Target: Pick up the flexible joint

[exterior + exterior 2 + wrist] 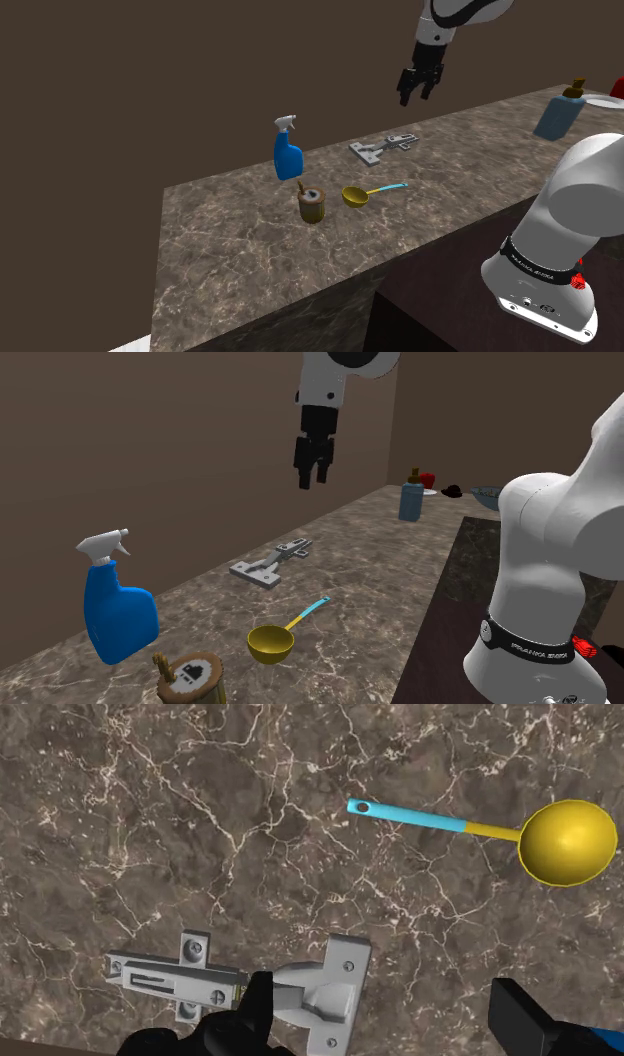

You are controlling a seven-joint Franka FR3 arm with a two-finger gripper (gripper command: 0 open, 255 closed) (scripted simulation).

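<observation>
Wrist view: grey metal hinge (215,982) flat on veined brown marble counter (150,824), long axis in line with my fingers; gripper (380,992) apart, empty.

Your counter (230,240): dark marbled stone. On it you have:
- one blue spray bottle (288,155), white trigger, upright
- one small wooden cup (312,203), upright, just beside the spray bottle, something standing in it
- one yellow ladle (357,195), blue handle, lying flat near the cup
- one blue pump bottle (558,115), brown top, upright, well apart at the far end
- one red item (618,88) beyond it, kind not clear
</observation>
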